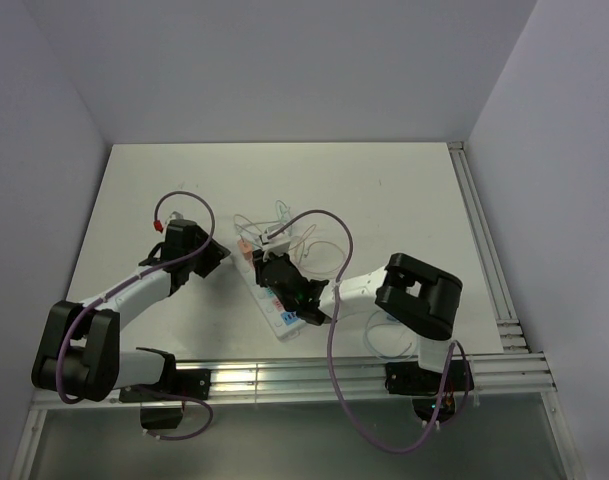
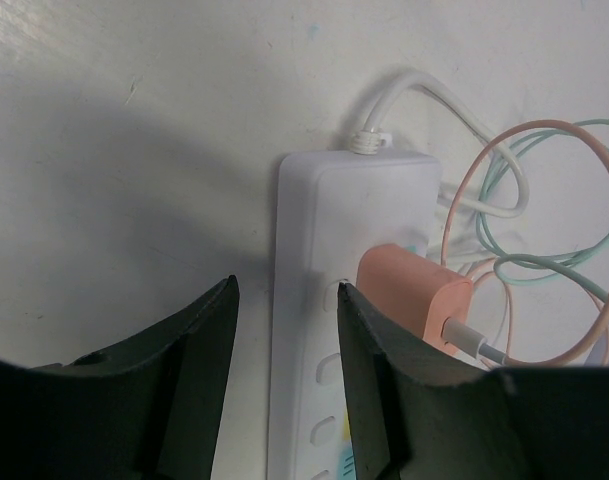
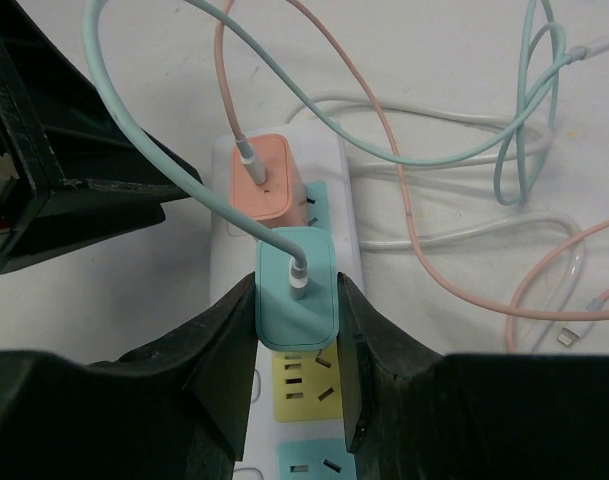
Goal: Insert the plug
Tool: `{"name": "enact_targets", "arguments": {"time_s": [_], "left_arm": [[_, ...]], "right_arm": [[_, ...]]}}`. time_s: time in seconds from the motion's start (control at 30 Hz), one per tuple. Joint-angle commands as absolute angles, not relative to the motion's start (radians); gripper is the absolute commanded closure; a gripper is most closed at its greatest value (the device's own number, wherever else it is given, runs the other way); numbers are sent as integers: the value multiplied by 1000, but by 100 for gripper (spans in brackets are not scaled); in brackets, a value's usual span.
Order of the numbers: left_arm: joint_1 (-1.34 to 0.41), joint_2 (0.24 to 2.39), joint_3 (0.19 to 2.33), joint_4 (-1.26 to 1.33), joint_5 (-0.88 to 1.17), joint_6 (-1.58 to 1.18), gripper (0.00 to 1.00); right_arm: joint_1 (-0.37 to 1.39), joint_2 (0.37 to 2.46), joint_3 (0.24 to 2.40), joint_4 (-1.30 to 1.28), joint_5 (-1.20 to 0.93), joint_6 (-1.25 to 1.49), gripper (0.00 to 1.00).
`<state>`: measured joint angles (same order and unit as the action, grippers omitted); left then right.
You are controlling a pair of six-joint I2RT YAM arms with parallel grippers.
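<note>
A white power strip (image 1: pixel 285 322) with coloured sockets lies mid-table. An orange plug (image 3: pixel 267 185) sits in its far-end socket, and it also shows in the left wrist view (image 2: pixel 414 295). My right gripper (image 3: pixel 296 285) is shut on a teal plug (image 3: pixel 304 320), held upright over the socket between the orange plug and the yellow socket (image 3: pixel 304 385). Its prongs are hidden, so I cannot tell how deep it sits. My left gripper (image 2: pixel 287 295) is open at the strip's (image 2: pixel 304 230) far end. One finger is over the strip and the other is over the table beside it.
Loose teal (image 3: pixel 524 110), pink (image 3: pixel 404 200) and white (image 3: pixel 464 235) cables loop on the table beyond and to the right of the strip. The left gripper's black body (image 3: pixel 74 190) is close to the left of the orange plug. An aluminium rail (image 1: pixel 364 375) runs along the near edge.
</note>
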<state>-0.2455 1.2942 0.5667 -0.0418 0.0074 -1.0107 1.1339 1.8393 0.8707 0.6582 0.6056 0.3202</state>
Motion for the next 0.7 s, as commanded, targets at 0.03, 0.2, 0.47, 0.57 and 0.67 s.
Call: {"name": "enact_targets", "arguments": {"time_s": [0.03, 0.2, 0.47, 0.57, 0.67], "left_arm": [[-242, 1299, 563, 20, 29, -1003, 51], [-242, 1287, 555, 15, 26, -1000, 51], [-242, 1285, 554, 17, 32, -1002, 50], [-242, 1285, 552, 20, 34, -1002, 51], [-242, 1281, 551, 18, 32, -1000, 50]], "right_arm": [[1146, 1787, 882, 684, 641, 314, 100], [1147, 1816, 896, 700, 638, 305, 100], [1147, 1867, 950, 707, 630, 285, 100], [1146, 1882, 957, 710, 623, 287, 100], [1146, 1896, 954, 713, 623, 288, 100]]}}
